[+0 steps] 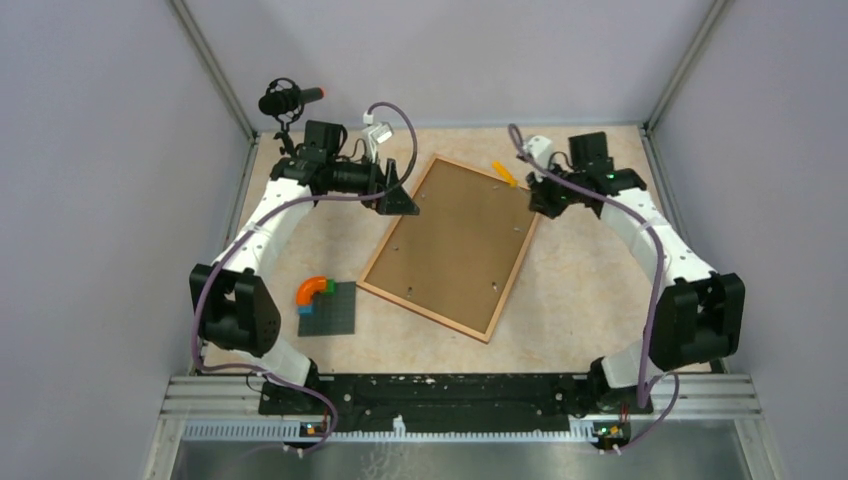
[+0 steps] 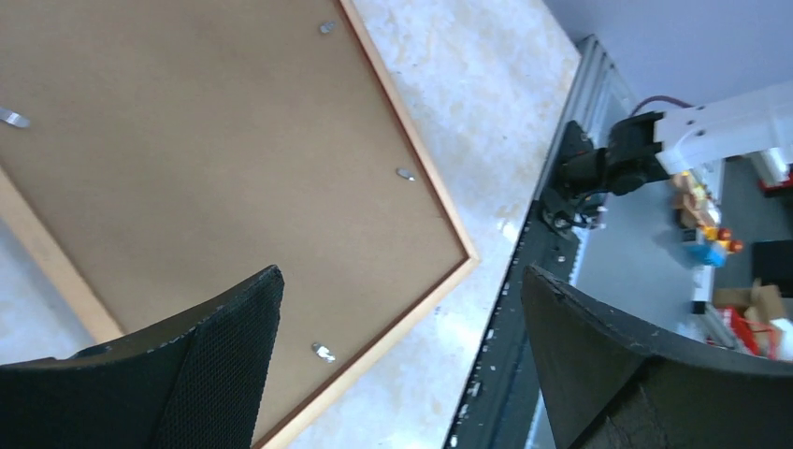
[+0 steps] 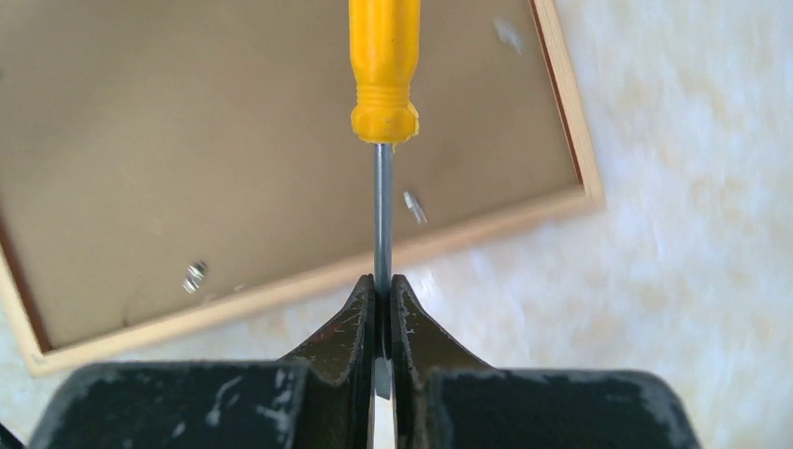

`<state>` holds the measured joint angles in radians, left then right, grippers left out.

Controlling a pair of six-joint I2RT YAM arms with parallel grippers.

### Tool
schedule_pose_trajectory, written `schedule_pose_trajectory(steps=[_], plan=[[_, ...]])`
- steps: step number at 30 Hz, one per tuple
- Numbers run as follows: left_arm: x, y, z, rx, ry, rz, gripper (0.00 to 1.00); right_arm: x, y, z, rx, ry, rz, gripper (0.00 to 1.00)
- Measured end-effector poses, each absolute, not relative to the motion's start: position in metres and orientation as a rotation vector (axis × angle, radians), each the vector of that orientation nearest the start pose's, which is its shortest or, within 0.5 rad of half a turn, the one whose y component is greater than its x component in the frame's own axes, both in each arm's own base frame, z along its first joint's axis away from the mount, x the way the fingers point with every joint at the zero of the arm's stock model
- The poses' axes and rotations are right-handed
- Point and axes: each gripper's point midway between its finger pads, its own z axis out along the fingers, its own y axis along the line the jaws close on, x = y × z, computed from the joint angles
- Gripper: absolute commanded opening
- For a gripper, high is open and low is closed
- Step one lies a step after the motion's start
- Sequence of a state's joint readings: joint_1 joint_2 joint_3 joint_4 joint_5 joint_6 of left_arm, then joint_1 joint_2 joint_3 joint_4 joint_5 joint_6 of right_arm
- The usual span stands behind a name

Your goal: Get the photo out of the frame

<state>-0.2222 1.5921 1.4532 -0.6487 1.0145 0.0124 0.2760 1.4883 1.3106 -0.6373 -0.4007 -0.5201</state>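
The frame [image 1: 450, 245] lies face down mid-table, its plain brown back up, with small metal clips [image 2: 405, 174] along the edges. The photo is hidden under the back. My left gripper [image 1: 400, 195] hovers open and empty over the frame's far left corner; in the left wrist view the gripper [image 2: 402, 276] spans the frame's [image 2: 187, 140] near corner. My right gripper [image 1: 535, 192] is at the frame's far right edge, shut on the metal shaft of a yellow-handled screwdriver [image 3: 383, 65]. In the right wrist view the gripper [image 3: 383, 290] points the screwdriver over the frame [image 3: 234, 140].
A small grey studded baseplate [image 1: 330, 308] with an orange curved piece and blue and green bricks sits left of the frame. A microphone [image 1: 290, 98] stands at the far left corner. A metal rail [image 1: 460, 395] runs along the near edge. Walls close in on three sides.
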Motion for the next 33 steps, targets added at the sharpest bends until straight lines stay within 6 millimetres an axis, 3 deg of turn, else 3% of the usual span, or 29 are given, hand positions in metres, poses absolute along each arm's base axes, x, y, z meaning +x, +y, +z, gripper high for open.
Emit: schedule_pose_trajectory(steps=[3,6,9,13,19,22,26,33], plan=[[0.328,-0.223,0.250,0.775,2.080,-1.221,0.99,0.357,0.096,0.165,-0.908,2.225,0.316,0.00],[0.332,-0.220,0.246,0.801,2.075,-1.173,0.99,0.333,0.036,0.138,-0.734,2.387,0.262,0.00],[0.333,-0.219,0.242,0.832,2.066,-1.141,0.99,0.295,-0.020,0.113,-0.573,2.524,0.153,0.00],[0.330,-0.222,0.232,0.906,2.066,-1.076,0.99,0.241,-0.066,0.085,-0.448,2.661,0.047,0.00],[0.311,-0.228,0.197,0.991,2.130,-1.045,0.99,0.175,-0.106,0.051,-0.349,2.813,-0.064,0.00],[0.310,-0.226,0.193,0.999,2.141,-1.031,0.99,0.152,-0.115,0.037,-0.303,2.885,-0.084,0.00],[0.310,-0.225,0.188,1.000,2.146,-1.024,0.99,0.146,-0.127,0.029,-0.271,2.914,-0.141,0.05],[0.304,-0.223,0.173,1.012,2.173,-1.022,0.99,0.141,-0.140,0.014,-0.278,2.944,-0.229,0.27]])
